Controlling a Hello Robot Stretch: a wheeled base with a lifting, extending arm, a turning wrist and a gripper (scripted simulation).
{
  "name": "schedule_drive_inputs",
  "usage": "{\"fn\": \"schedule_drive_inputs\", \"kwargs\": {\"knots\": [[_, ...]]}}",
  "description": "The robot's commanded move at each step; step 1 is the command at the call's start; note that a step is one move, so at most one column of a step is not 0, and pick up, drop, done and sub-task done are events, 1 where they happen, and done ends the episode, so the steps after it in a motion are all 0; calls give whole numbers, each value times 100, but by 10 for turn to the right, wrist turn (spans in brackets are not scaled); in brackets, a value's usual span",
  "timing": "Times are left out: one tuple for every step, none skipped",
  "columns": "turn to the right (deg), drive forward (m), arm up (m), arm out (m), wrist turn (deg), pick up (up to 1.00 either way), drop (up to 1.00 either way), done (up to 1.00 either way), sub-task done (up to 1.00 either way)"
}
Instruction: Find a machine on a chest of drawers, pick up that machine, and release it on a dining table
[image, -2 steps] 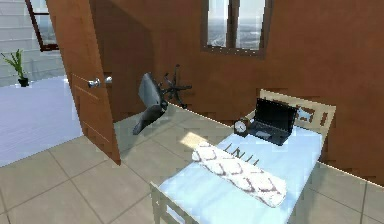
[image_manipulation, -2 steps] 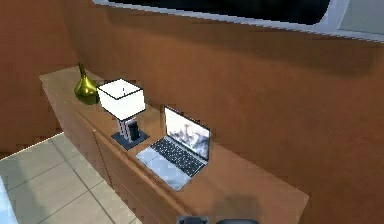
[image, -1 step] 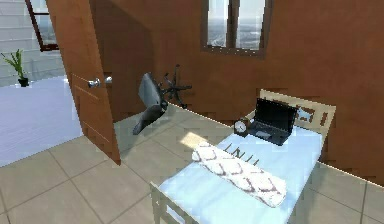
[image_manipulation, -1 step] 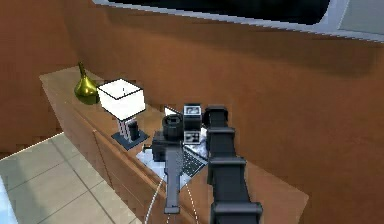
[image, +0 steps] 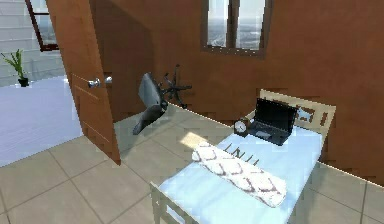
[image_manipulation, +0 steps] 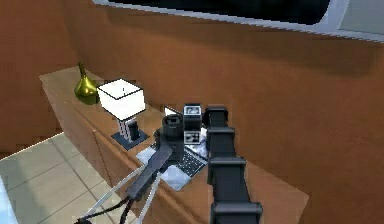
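On the chest of drawers (image_manipulation: 60, 86), we find the top crowded: a yellow vase (image_manipulation: 86, 86) stands far left, a white lamp (image_manipulation: 122, 105) stands right of it, and flat pale things (image_manipulation: 185, 162) lie just beside the lamp. No clear gap separates vase and lamp. Ahead, we see free tiled floor (image: 60, 175) between the open door (image: 85, 70) on the left and the bed (image: 290, 160) on the right, with a dark chair (image: 152, 100) farther on.

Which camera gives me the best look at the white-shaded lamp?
The arm side view: the lamp stands whole on the chest of drawers, beside a gold vase. The forward view faces a bed with a laptop instead.
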Motion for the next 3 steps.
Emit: {"fn": "schedule_drive_inputs", "kwargs": {"knots": [[0,0,0,0,450,0,0,0,0],[0,0,0,0,450,0,0,0,0],[0,0,0,0,360,0,0,0,0]]}}
